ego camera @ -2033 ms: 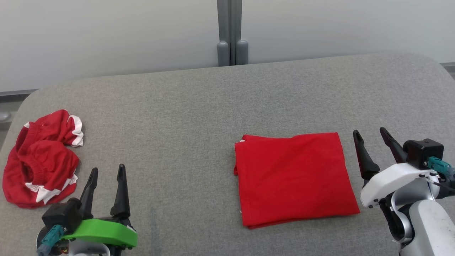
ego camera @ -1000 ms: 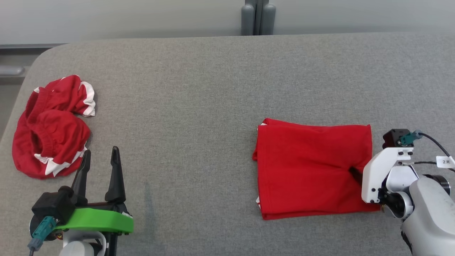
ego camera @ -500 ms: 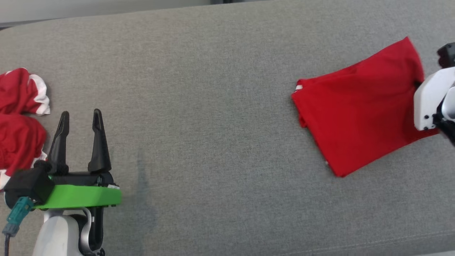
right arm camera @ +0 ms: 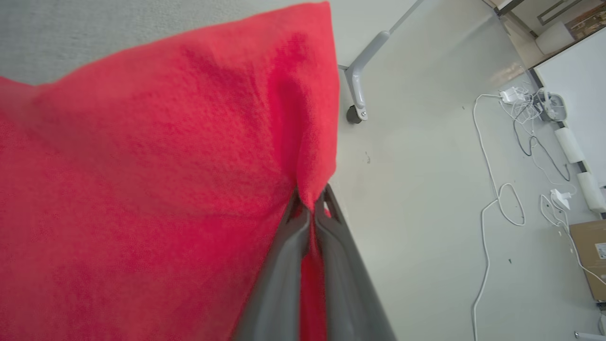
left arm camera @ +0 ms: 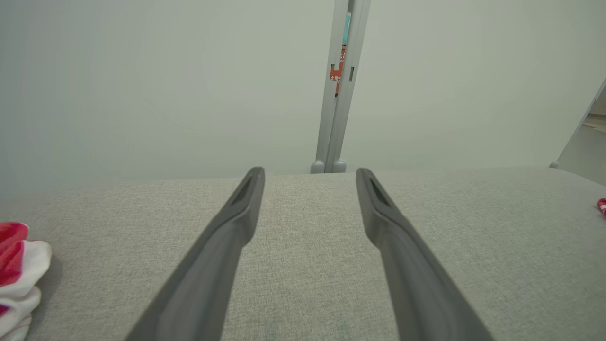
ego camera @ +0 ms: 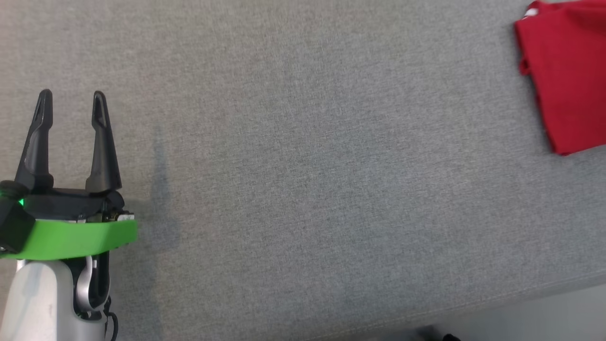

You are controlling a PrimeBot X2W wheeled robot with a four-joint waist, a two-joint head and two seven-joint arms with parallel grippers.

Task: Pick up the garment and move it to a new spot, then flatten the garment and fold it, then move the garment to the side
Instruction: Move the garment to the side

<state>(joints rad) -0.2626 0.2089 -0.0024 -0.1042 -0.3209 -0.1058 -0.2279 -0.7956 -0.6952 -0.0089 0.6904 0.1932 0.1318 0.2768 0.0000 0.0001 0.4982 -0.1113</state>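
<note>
Right claw: jaws pinched tight on one edge of the garment, with red cloth bunched between the tips. Left claw: jaws wide apart, nothing in them, held over the left part of the table.

Garment: folded and flat, on the table's right side. In the head view its left edge and near corner lie on the table, and the rest runs off frame.

Step, as I read it: the fold is done and you're on the last leg, shifting the garment to the side. The next move calls for a low, steady carry along the table's right side. Set it down with all the cloth on the table before you let go. You hold a single edge, so the layers may slide apart or the fold may open if you lift high or swing fast.

View notes:
- **Right wrist view:** gives you the grip itself, plus floor and a caster past the table's right edge. The pinched edge looks to be at or beyond that edge, so mind it.
- **Head view:** gives you how the garment lies on the table.
- **Left wrist view:** picks up a crumpled red-and-white cloth on the table's left side. Leave it.
</note>
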